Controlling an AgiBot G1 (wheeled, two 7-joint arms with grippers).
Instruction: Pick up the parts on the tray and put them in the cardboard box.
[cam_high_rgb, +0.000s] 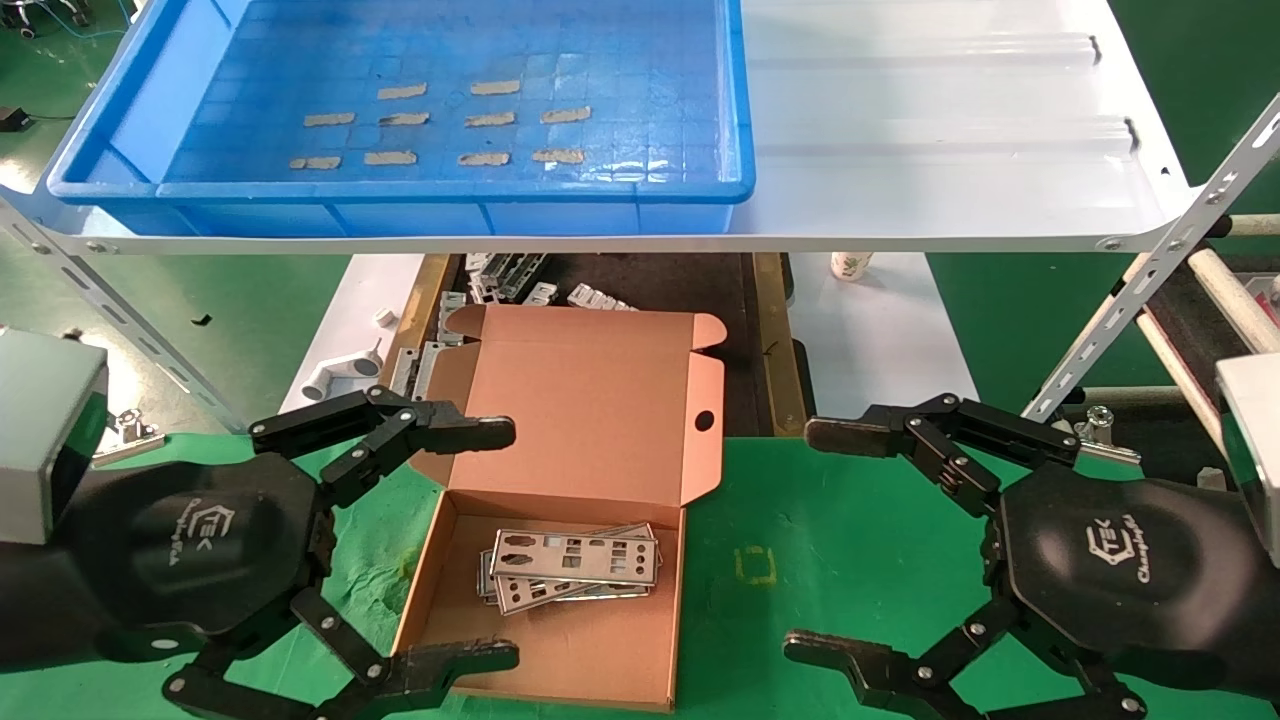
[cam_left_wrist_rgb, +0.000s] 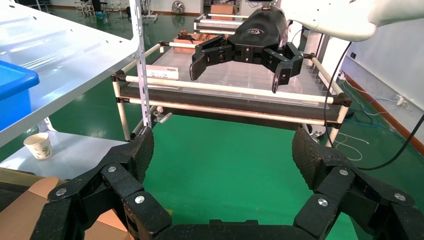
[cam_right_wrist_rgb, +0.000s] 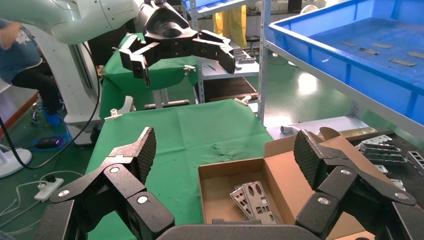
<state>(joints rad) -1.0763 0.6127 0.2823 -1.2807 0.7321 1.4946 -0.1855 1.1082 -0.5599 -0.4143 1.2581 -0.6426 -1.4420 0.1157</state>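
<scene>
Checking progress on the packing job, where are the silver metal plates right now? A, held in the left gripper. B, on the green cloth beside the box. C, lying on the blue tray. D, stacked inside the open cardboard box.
D: the parts lie stacked on the floor of the open cardboard box.

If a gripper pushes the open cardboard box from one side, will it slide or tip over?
The cardboard box would probably slide, since it is low and lies flat on green cloth. It looks light, holding only a few thin parts. Its raised lid may flex if pushed there.
</scene>
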